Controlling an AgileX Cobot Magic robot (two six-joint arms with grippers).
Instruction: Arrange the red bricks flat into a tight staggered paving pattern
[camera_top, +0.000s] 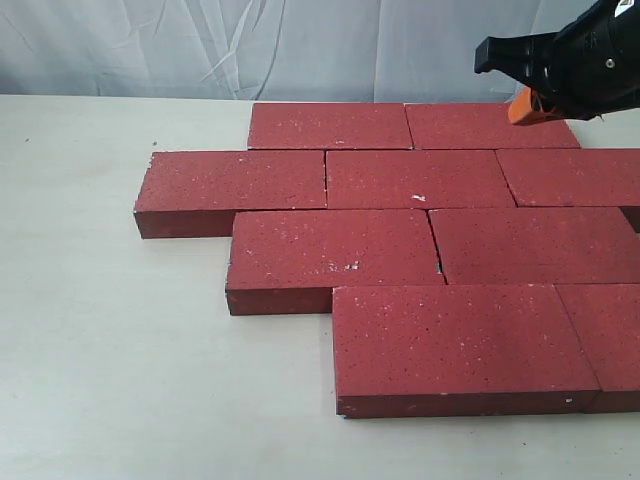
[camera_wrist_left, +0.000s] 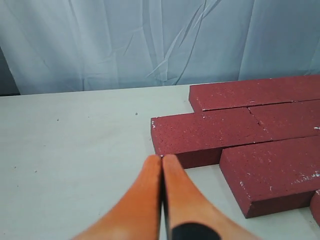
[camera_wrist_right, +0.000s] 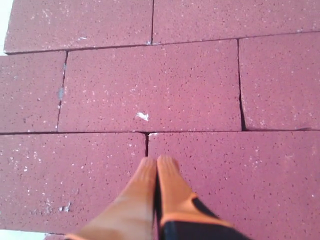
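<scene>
Staggered red bricks (camera_top: 420, 178) cut off at exterior view's right; left gripper (camera_wrist_left: 161, 158), right gripper (camera_wrist_right: 156, 160) both pinched together

The left hand (camera_wrist_left: 161, 160), a pair of tapered orange plastic fingers (camera_wrist_left: 137, 202) rising from a black base, has its fingers pressed flat together, the tips meeting with no gap and nothing held between them. The right hand (camera_wrist_right: 156, 161), of the same orange-fingered build, is likewise closed tip to tip and grips nothing. In the exterior view the right arm's glossy black wrist housing (camera_top: 585, 55) reaches in from the upper right corner, its orange fingers angled downward beneath it.
</scene>
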